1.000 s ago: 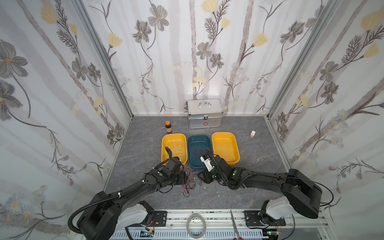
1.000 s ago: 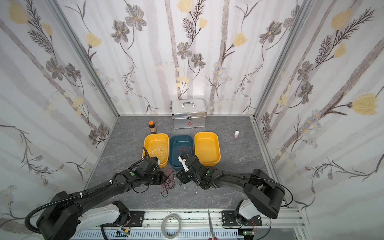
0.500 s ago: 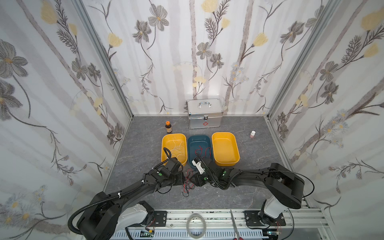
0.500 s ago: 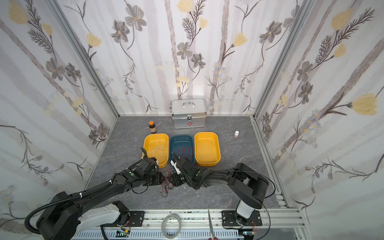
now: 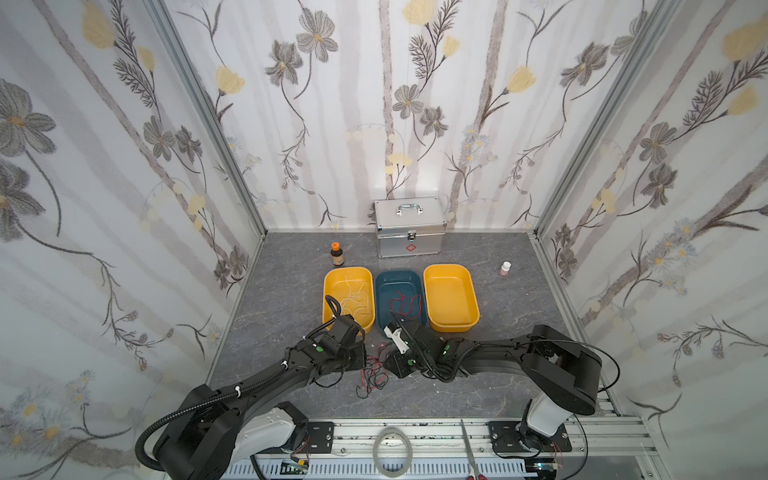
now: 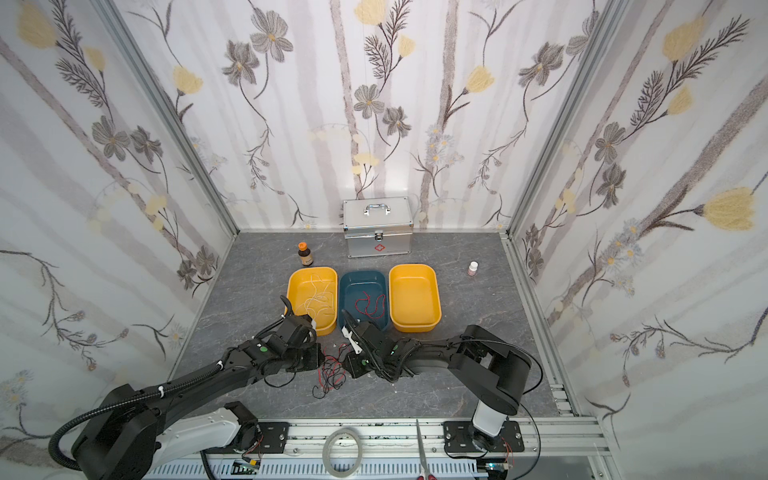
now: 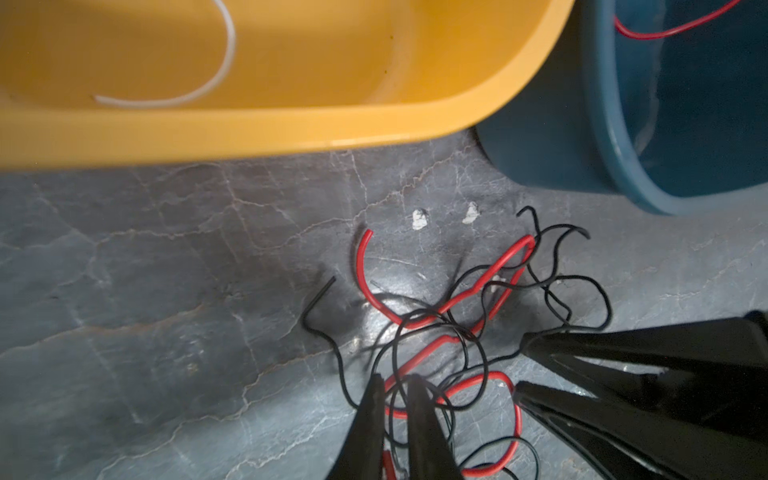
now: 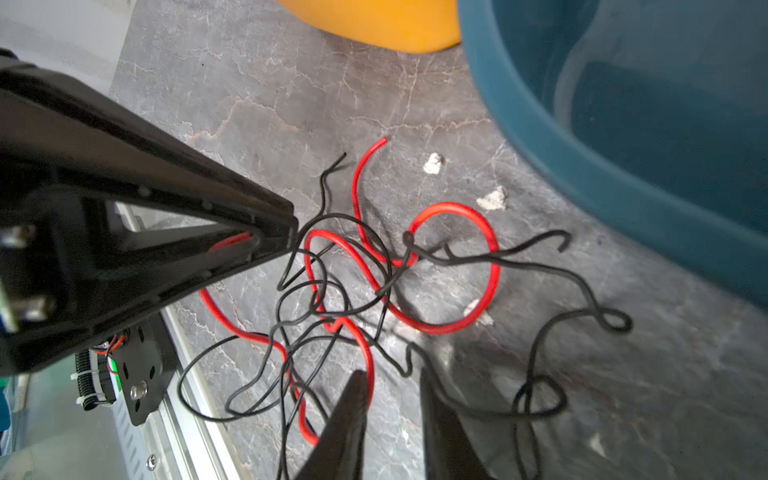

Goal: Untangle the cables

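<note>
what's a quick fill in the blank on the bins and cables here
The teal bin holds a ____ cable.
The yellow bin with cables in it holds ____ ones.
The other yellow bin is ____.
The tangle on the table mixes red and ____ cables.
Missing words: red, white, empty, black

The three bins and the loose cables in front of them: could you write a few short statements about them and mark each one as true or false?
1. The left yellow bin holds white cables. True.
2. The teal bin holds black cables. False: it holds red cables.
3. The right yellow bin holds no cables. True.
4. The tangle of red and black cables lies inside a bin. False: it lies on the table, in front of the bins.
</note>
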